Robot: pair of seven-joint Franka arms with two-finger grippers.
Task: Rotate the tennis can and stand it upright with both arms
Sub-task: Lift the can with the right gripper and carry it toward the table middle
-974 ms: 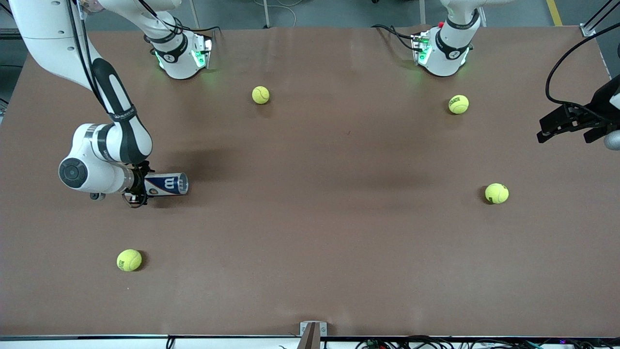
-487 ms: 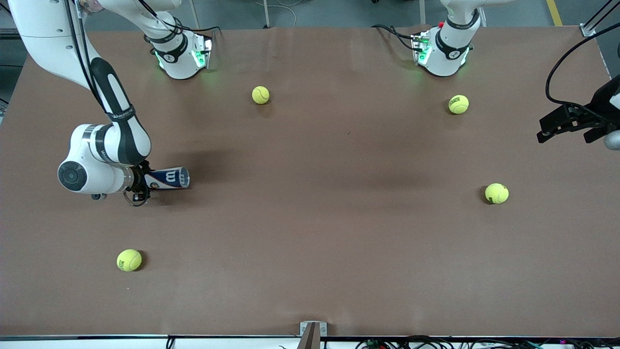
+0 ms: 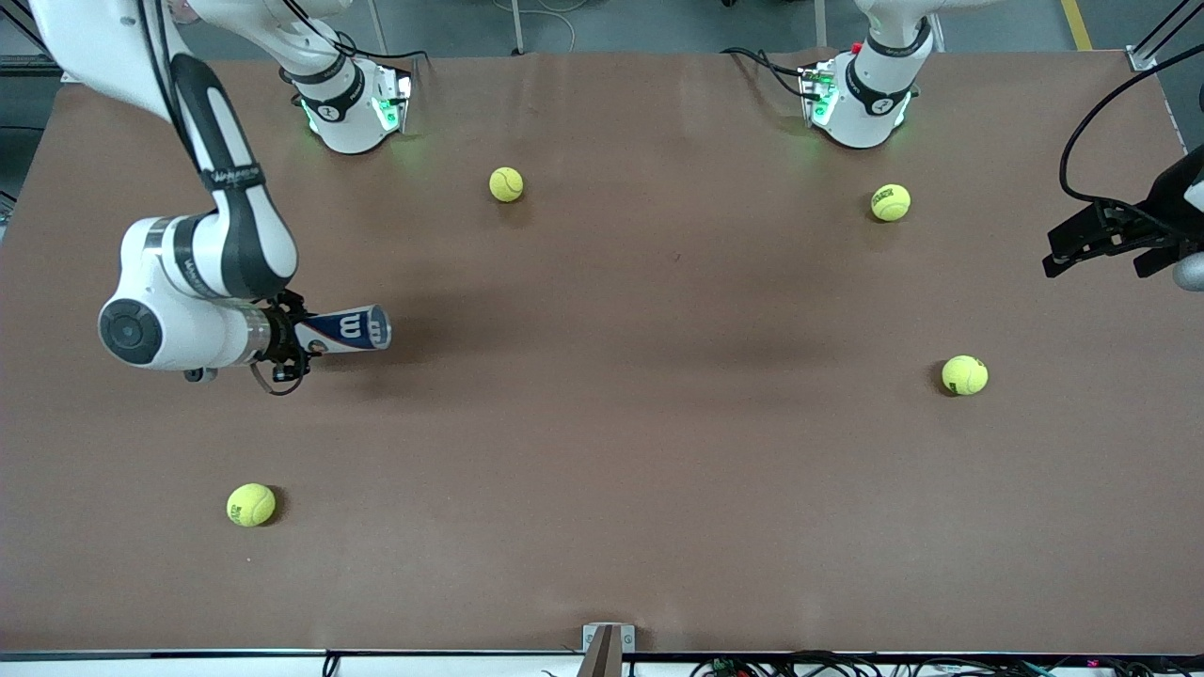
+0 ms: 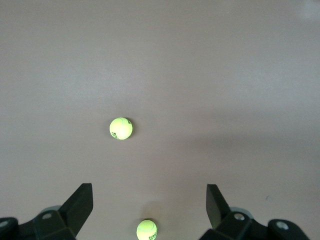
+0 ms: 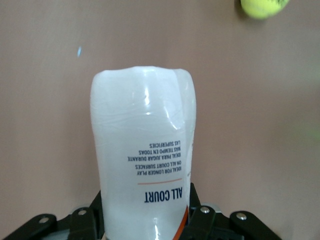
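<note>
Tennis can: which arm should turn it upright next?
Probably the right. Its end effector is shut on the tennis can, lifted off the table. The left end effector waits open at its own end.

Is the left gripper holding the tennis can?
No, the left gripper is open and holds nothing, while the right gripper is shut on the tennis can.

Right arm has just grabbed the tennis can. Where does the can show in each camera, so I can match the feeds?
Front view: tennis can held by the right gripper, toward the right arm's end of the table.
Left wrist view: not in it.
Right wrist view: tennis can fills the centre, between the fingers.
Shared landmark: the brown table.
</note>
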